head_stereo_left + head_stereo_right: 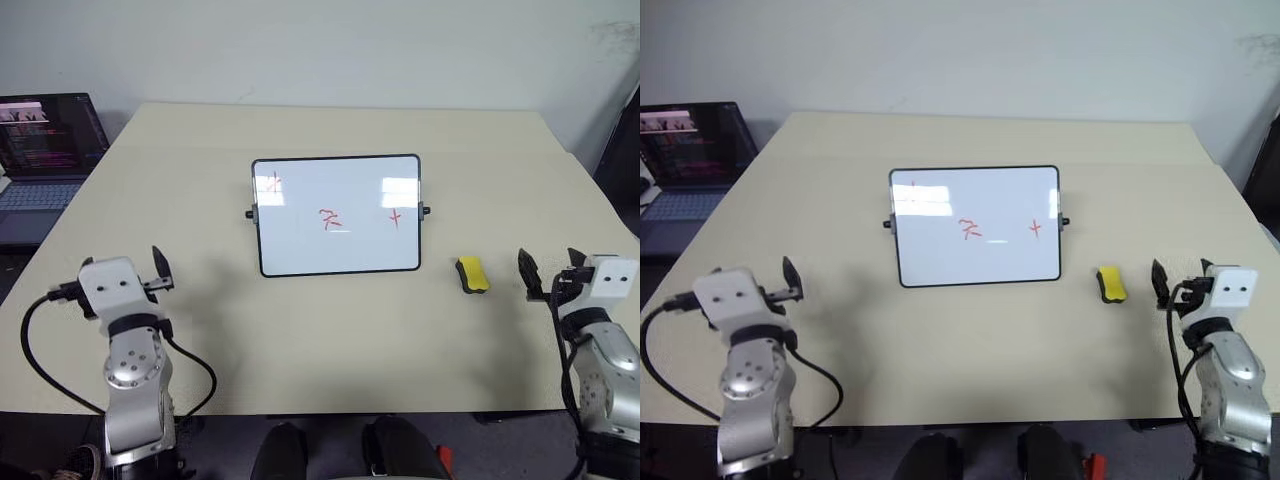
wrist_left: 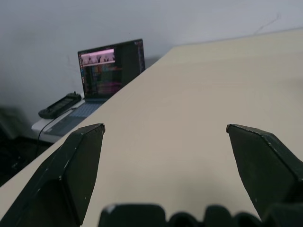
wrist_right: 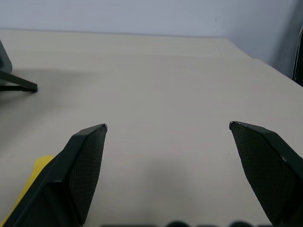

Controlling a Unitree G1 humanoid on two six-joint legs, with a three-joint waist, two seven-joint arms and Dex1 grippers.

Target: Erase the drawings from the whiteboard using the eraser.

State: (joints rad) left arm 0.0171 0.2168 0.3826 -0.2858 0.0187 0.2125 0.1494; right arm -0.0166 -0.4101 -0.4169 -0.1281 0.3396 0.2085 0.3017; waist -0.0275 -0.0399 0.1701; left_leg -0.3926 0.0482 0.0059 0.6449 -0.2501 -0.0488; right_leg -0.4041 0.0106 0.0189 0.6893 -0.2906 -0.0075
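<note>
On the beige table [image 1: 330,330] the whiteboard [image 1: 337,215] stands propped near the middle, tilted back on its frame, with all three red drawings [image 1: 331,220] intact: one near the upper left corner, a squiggle at the centre, a small cross toward the right side. Nothing looks wiped, so I judge the task not yet begun. The eraser [image 1: 472,275] lies flat on the table just off the board's lower right corner, yellow top up, apart from the board and untouched. The right gripper [image 1: 545,270] hovers near it on the outer side, fingers spread wide and holding nothing; the left gripper [image 1: 160,268] sits well off to the other side, also spread wide and empty. Everything remains to do: pick up the eraser, carry it to the board, rub out each mark (the right arm looks the better placed for the pickup). Head views give the whole layout, board, marks and eraser together, plus a laptop [image 1: 45,160] at the table's far left edge. The right wrist view adds a close look between its own fingers [image 3: 85,165]: a yellow sliver of the eraser beside one finger and a black foot of the board's stand at the frame edge. The left wrist view faces away toward the laptop and bare tabletop.
</note>
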